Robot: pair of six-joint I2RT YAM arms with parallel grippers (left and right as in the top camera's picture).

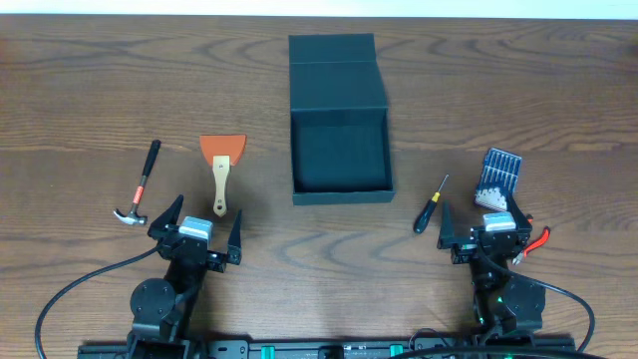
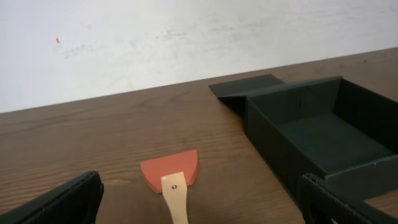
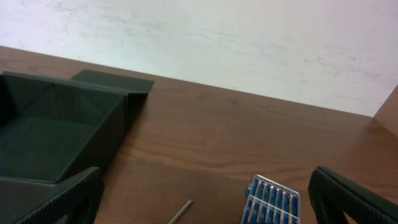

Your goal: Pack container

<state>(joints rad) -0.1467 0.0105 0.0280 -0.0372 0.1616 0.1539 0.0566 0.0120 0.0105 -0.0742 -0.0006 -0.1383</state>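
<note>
The dark container (image 1: 339, 158) sits open and empty at the table's middle, its lid flap (image 1: 334, 62) laid back. It also shows in the left wrist view (image 2: 323, 134) and the right wrist view (image 3: 56, 134). An orange scraper with a wooden handle (image 1: 220, 165) lies left of it, just ahead of my left gripper (image 1: 196, 231), which is open and empty; the scraper shows between the jaws in the left wrist view (image 2: 171, 177). A hammer (image 1: 140, 184) lies farther left. My right gripper (image 1: 485, 231) is open and empty. A screwdriver (image 1: 431, 204) and a blue bit case (image 1: 495, 178) lie ahead of it.
Red-handled pliers (image 1: 538, 239) lie right of the right gripper. The bit case (image 3: 270, 199) and the screwdriver tip (image 3: 180, 213) show low in the right wrist view. A white wall stands behind the table's far edge.
</note>
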